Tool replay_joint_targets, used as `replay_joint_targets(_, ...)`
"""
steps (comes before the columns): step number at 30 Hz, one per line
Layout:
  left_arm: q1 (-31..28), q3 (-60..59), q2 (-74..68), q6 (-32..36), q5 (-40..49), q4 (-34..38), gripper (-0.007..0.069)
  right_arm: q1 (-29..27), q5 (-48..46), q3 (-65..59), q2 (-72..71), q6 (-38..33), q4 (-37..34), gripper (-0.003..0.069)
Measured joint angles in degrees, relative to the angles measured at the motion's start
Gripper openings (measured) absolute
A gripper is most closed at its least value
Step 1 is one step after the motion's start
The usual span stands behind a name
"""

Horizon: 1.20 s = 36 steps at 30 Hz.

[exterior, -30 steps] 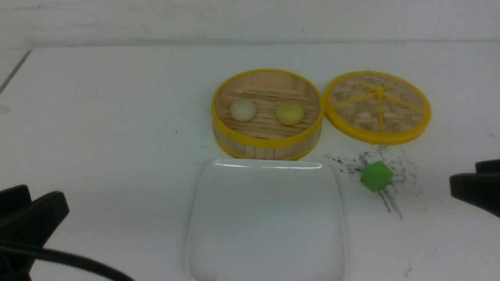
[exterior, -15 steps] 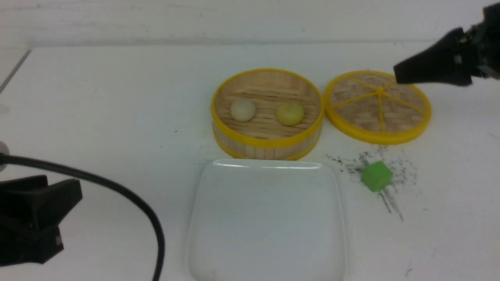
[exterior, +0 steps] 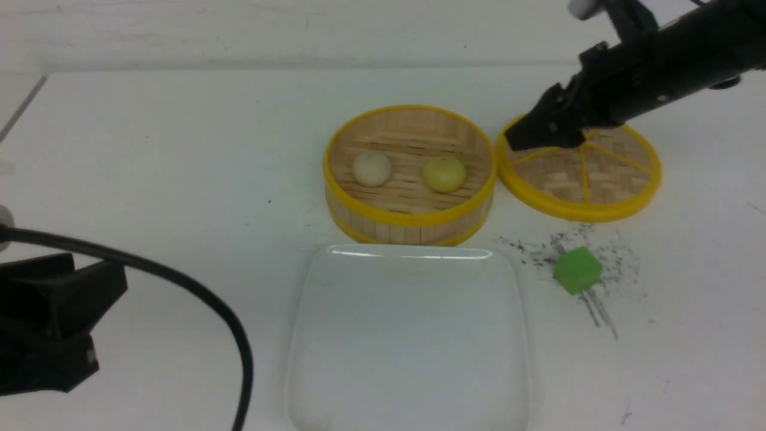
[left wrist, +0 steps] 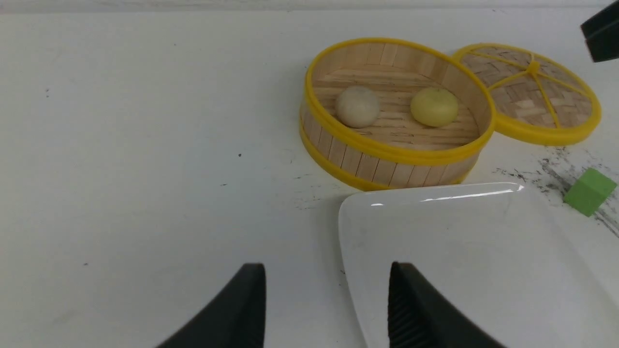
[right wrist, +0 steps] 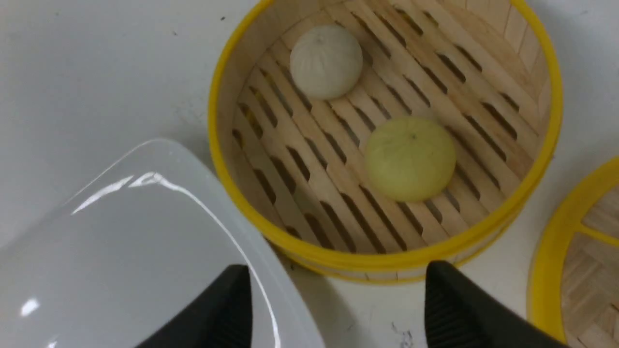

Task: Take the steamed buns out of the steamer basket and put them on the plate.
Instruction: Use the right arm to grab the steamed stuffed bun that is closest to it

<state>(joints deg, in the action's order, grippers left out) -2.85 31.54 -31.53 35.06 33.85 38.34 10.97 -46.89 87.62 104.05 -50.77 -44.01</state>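
The steamer basket (exterior: pixel 410 221) stands mid-table and holds an off-white bun (exterior: pixel 371 167) on the left and a pale yellow bun (exterior: pixel 444 173) on the right. The white square plate (exterior: pixel 408 383) lies just in front of it, empty. My right gripper (exterior: pixel 517 139) is open and empty, raised over the gap between basket and lid; its view shows the basket (right wrist: pixel 387 256), the yellow bun (right wrist: pixel 409 158) and the off-white bun (right wrist: pixel 326 62). My left gripper (exterior: pixel 90 287) is open and empty, raised at the near left; its view shows the basket (left wrist: pixel 387 166) and plate (left wrist: pixel 464 251).
The flat woven lid (exterior: pixel 580 164) with yellow spokes lies right of the basket, partly under my right arm. A green cube (exterior: pixel 577 270) sits on dark scuff marks, right of the plate. A black cable (exterior: pixel 197 305) loops over the table at the near left.
My right arm has moved from the near right edge and swung forward and left over the lid toward the basket. My left gripper shifted slightly, then held still.
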Motion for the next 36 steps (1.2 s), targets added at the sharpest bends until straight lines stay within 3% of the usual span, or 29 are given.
replay_joint_targets(17, 0.0, 0.0, 0.0, 1.5, -1.1, 0.2, 0.037, 2.1, 4.2, 14.5, 17.6, -0.2, 0.8, 0.0477)
replay_joint_targets(27, 0.0, 0.0, 0.0, 1.5, -1.6, 0.2, 0.037, 2.1, -6.3, 29.1, 25.5, 6.4, 9.3, 0.0477)
replay_joint_targets(36, 0.0, 0.0, 0.0, 1.5, -2.1, 0.3, 0.037, 3.6, -13.0, 36.6, 28.5, 6.7, 13.5, 0.0477)
